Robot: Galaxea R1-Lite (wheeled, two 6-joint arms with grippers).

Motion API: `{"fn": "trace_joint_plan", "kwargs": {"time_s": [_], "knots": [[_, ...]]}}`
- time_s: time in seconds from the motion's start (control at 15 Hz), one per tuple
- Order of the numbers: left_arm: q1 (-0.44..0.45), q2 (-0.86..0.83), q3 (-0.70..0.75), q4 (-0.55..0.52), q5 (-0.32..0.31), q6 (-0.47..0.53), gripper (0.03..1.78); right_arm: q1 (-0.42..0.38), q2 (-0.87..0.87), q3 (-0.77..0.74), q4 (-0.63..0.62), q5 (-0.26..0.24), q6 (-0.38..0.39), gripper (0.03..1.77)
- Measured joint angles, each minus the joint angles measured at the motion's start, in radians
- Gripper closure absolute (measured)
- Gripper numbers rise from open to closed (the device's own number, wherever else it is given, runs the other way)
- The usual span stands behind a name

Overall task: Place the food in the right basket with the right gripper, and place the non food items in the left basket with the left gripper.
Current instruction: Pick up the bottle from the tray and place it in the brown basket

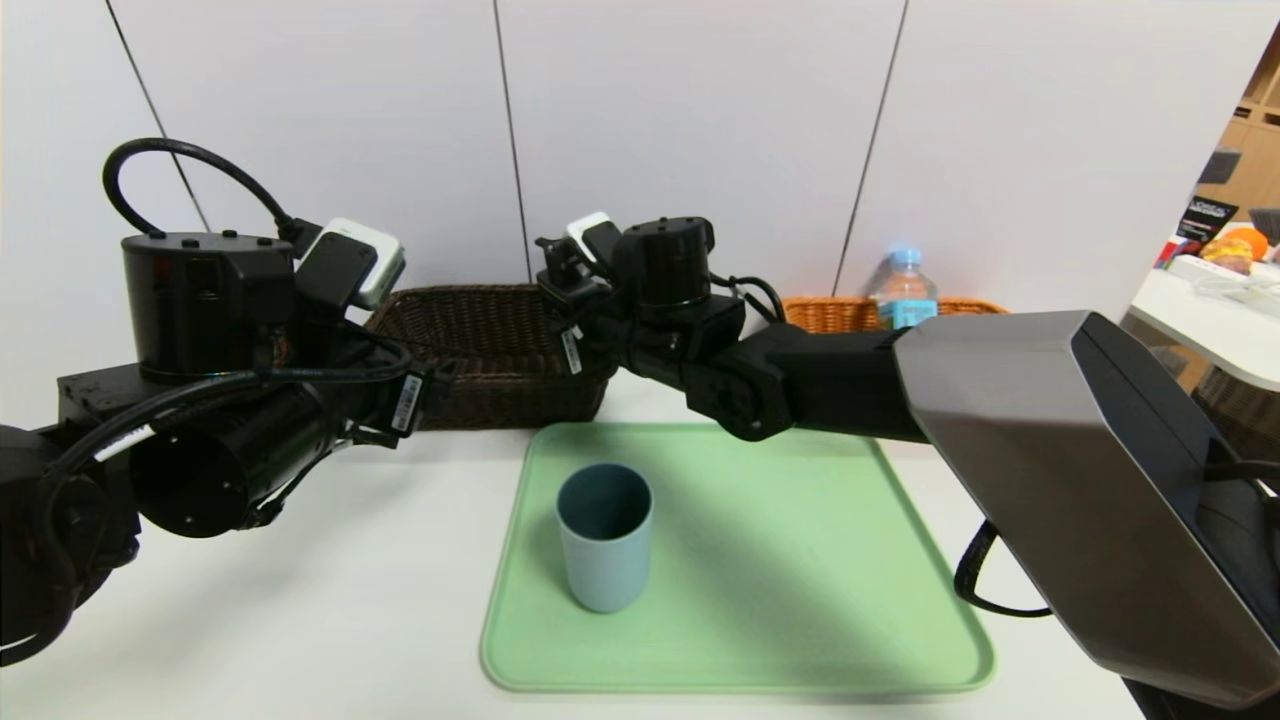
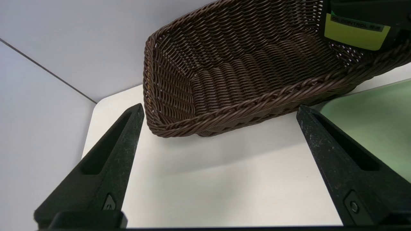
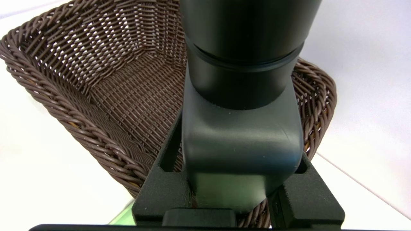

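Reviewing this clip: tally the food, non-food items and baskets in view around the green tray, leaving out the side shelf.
Food: 1, the water bottle
Non-food items: 2, the blue-grey cup and the black bottle
Baskets: 2, dark brown and orange
Total: 5

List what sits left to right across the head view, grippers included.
Left gripper, dark brown basket, blue-grey cup, right gripper, orange basket, water bottle, white side table.
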Motion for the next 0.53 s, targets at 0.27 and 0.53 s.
{"fn": "trace_joint_plan", "kwargs": {"time_s": [0.27,0.53], "knots": [[-0.006,0.013,-0.013,0.000,0.000,-0.001,0.12,-0.003,0.001,-0.001,-0.001,0.009,0.002,1.18],[-0.007,0.016,-0.014,-0.016,0.001,-0.001,0.12,0.000,0.000,-0.010,-0.005,0.030,0.007,1.18]]}}
